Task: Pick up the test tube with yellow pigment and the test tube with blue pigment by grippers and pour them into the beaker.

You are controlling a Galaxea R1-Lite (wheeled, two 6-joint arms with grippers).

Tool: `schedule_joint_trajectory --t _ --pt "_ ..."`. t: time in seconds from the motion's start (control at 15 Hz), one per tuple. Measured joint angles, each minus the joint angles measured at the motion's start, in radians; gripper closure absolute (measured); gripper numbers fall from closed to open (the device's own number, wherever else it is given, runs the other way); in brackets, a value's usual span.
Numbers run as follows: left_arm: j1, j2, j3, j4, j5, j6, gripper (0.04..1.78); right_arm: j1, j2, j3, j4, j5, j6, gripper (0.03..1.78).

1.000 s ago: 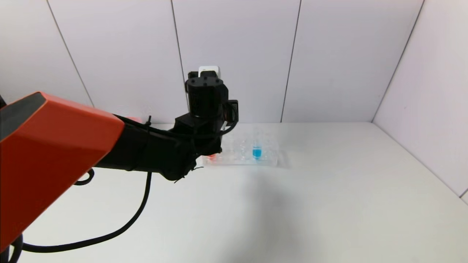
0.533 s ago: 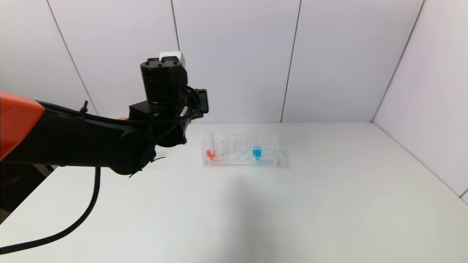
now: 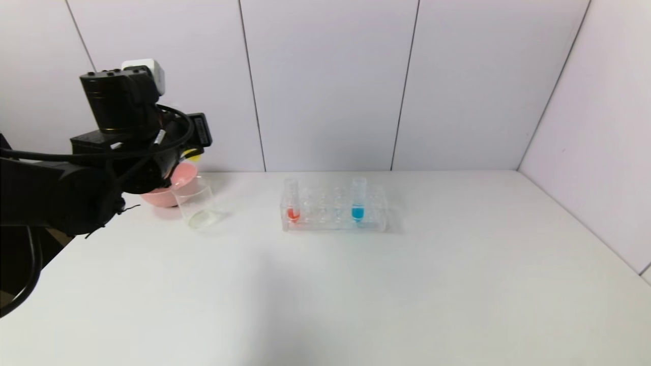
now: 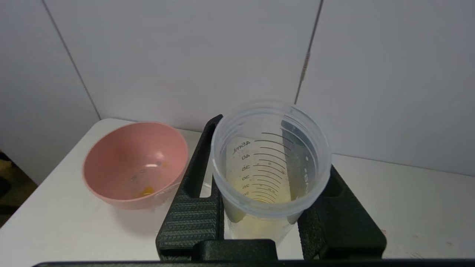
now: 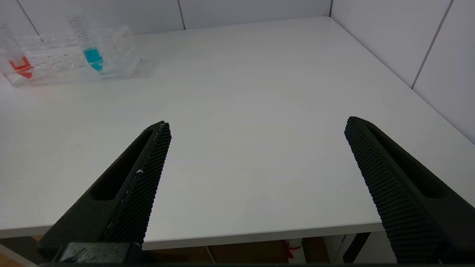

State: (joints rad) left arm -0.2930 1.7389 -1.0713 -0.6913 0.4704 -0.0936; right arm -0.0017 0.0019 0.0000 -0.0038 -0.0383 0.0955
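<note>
My left gripper (image 3: 196, 137) is at the table's far left, above the pink bowl and the beaker (image 3: 198, 206). It is shut on the test tube with yellow pigment (image 4: 271, 167), a clear graduated tube held upright with pale yellow liquid inside; a yellow patch of it (image 3: 191, 153) shows in the head view. The left gripper (image 4: 271, 155) has one jaw on each side of the tube. The test tube with blue pigment (image 3: 358, 203) stands in the clear rack (image 3: 325, 223) and also shows in the right wrist view (image 5: 92, 55). My right gripper (image 5: 256, 126) is open and empty over the table's near edge.
A pink bowl (image 3: 170, 185) stands just behind the beaker; in the left wrist view the bowl (image 4: 133, 163) holds small orange specks. A tube with red-orange liquid (image 3: 292, 206) stands at the rack's left end. White walls close the back and right.
My left arm has swung left from the rack to above the beaker and pink bowl, carrying the yellow tube. The beaker and the bowl have come into view.
</note>
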Motion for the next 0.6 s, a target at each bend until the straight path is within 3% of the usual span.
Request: schedule_joint_trajectory --t 0.6 --pt "0.278 -0.105 0.111 0.008 -0.168 0.012 1.27 0.000 0.000 0.000 0.000 0.000 0.000 0.10"
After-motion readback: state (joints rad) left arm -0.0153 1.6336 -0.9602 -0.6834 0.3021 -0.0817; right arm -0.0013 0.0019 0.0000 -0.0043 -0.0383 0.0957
